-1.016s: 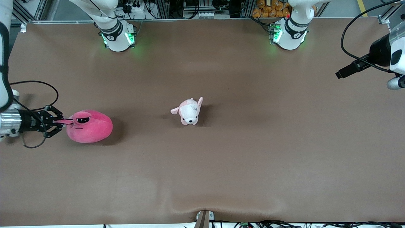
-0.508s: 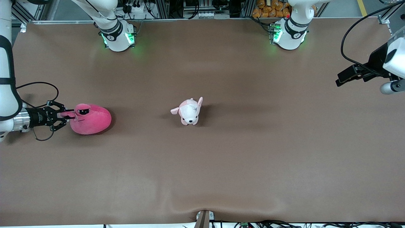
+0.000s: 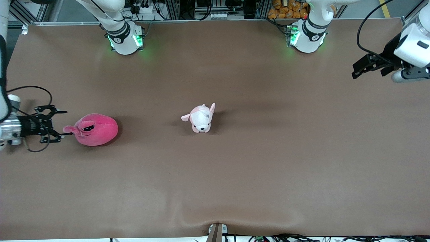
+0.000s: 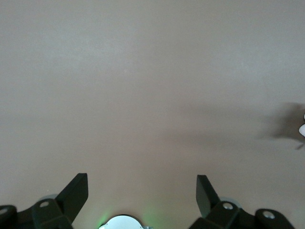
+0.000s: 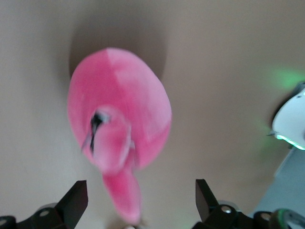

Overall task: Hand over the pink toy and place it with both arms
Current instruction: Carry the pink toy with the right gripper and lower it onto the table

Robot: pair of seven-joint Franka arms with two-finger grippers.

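Observation:
The pink toy (image 3: 95, 129) lies on the brown table toward the right arm's end, its face up and one floppy ear (image 3: 69, 129) stretched out toward my right gripper (image 3: 63, 123). That gripper is well above the table and open. In the right wrist view the pink toy (image 5: 119, 119) fills the middle, and its ear (image 5: 123, 195) lies loose between the spread jaws of my right gripper (image 5: 140, 195), touching neither finger. My left gripper (image 3: 357, 69) hangs open over the left arm's end of the table. In its wrist view my left gripper (image 4: 142, 188) has only bare table under it.
A small pale pink-and-white puppy plush (image 3: 200, 118) stands at the table's middle. The bases of two other arms stand along the edge farthest from the front camera. A loose black cable (image 3: 33, 88) loops by the right wrist.
My right gripper has opened, let go of the pink toy's ear and drawn back a little. The toy has settled on the table. The left arm has turned its gripper nearly in place.

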